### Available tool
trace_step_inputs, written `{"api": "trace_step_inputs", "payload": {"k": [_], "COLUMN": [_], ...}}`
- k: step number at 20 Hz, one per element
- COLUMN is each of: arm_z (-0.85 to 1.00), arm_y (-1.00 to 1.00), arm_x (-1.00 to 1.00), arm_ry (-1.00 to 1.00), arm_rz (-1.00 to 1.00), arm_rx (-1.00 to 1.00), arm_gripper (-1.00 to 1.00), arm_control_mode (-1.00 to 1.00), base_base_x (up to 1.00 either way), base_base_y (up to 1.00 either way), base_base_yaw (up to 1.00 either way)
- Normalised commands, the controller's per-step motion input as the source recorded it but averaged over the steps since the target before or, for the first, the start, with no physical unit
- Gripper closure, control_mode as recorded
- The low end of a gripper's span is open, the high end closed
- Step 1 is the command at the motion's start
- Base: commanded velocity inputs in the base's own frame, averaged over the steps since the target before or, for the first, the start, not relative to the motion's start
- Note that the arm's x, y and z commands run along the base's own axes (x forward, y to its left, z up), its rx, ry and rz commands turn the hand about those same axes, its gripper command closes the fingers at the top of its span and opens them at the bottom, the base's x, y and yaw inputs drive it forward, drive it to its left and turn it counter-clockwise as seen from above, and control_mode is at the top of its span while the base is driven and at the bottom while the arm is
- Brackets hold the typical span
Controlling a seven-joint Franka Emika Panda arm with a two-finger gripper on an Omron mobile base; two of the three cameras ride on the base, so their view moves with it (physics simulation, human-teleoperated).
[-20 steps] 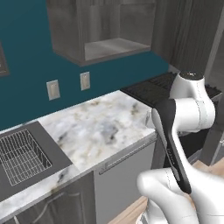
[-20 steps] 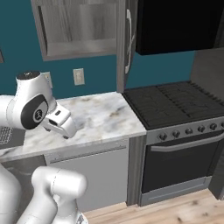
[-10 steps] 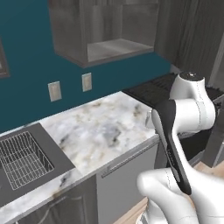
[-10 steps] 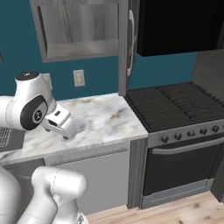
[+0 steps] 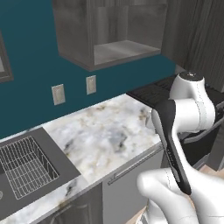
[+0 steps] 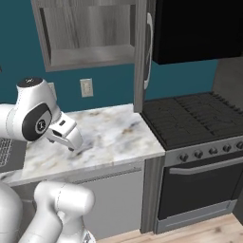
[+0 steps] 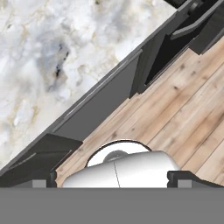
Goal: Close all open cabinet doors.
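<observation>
A wall cabinet [image 6: 90, 52] hangs open above the counter, its bare shelf showing; the left base view looks into the same cabinet [image 5: 124, 48]. Its tall dark grey door [image 6: 140, 57] stands swung out toward me, edge-on, with the slim silver handle [image 6: 149, 47] on its right face. My gripper [image 6: 76, 146] hangs low over the marble counter, well below the door and to its left, pointing down. In the hand view its fingertips [image 7: 41, 181] sit far apart at the bottom edge, so my gripper [image 7: 114, 181] is open and holds nothing.
The marble counter [image 6: 114, 137] runs from a sink with a wire rack [image 5: 26, 168] to a black stove [image 6: 190, 118]. A black appliance [image 6: 199, 28] hangs right of the open door. Wall outlets [image 5: 90, 84] sit on the teal wall. Wooden floor [image 7: 183, 113] lies below.
The whole picture has shifted a little in both base views, so the base has moved. The arm keeps the same pose, and the cabinet door stands as before.
</observation>
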Motion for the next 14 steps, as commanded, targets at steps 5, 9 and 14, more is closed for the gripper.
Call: {"api": "trace_step_inputs", "payload": {"k": [5,9,14], "arm_z": [0.00,0.00,0.00], "arm_y": [0.00,0.00,0.00], "arm_x": [0.00,0.00,0.00], "arm_ry": [0.00,0.00,0.00], "arm_rz": [0.00,0.00,0.00], "arm_rx": [0.00,0.00,0.00], "arm_gripper": [-1.00,-1.00,-1.00], "arm_control_mode": [1.00,1.00,1.00], "base_base_x": [0.04,0.00,0.00], "base_base_y": [0.00,0.00,0.00], "base_base_yaw": [0.00,0.00,0.00]}}
